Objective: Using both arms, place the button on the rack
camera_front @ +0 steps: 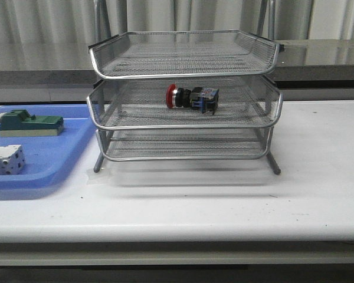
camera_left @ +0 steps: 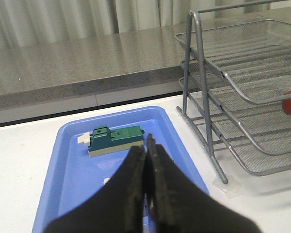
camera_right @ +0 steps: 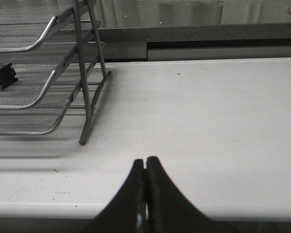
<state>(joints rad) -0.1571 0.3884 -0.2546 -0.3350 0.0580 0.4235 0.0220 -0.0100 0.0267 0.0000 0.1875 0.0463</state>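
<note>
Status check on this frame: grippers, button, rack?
Left gripper shut, empty, over blue tray. Right gripper shut, empty. Button lying on rack middle tier. Nothing in the way.

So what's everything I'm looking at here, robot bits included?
rack: one, silver wire mesh, three tiers, standing mid-table.
button: one, red head, black body, blue rear, lying on its side in the rack's middle tier.
blue tray: one, flat plastic, on the table left of the rack.
green-and-beige block: one, in the blue tray, toward the back.
white block: one, in the blue tray, nearer the front.
table: one, white.
curtain: pale, behind a grey ledge.
left gripper: one, black, shut and empty, above the blue tray.
right gripper: one, black, shut and empty, above bare table right of the rack.
</note>
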